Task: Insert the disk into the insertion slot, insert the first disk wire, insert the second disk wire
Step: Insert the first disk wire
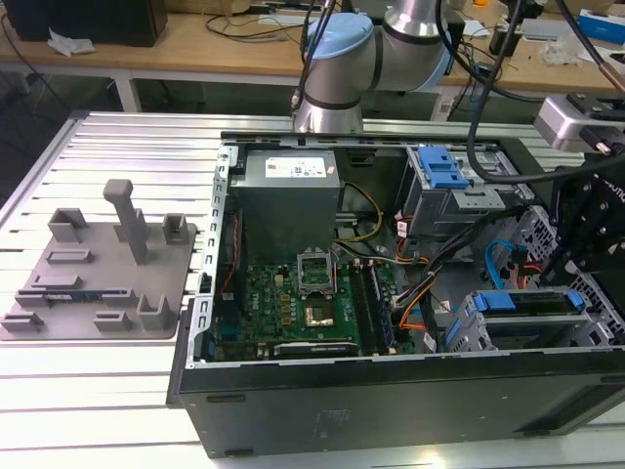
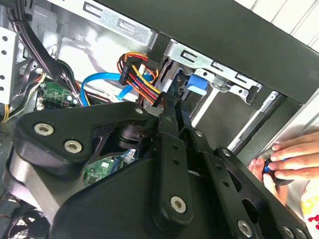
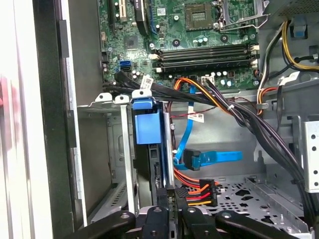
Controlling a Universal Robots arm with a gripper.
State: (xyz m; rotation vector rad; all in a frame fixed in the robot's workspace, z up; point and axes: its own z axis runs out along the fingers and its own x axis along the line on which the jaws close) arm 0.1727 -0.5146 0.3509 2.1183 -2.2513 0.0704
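Now we see the disk (image 3: 147, 127) sitting in its slot (image 3: 110, 98), and the gripper (image 3: 171, 196), pinched shut, is down by the orange wire plug (image 3: 197, 193), we think to line it up with the disk.

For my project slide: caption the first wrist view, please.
Disk in the insertion slot; pincer beside the orange-and-black wire plug, second disk wire hanging loose.

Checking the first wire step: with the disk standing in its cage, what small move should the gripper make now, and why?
Probably ease the gripper toward the exposed edge of the disk: the orange-and-black bundle's connector sits right beside the gripper, not visibly plugged in, and the light-blue cable also appears unplugged.
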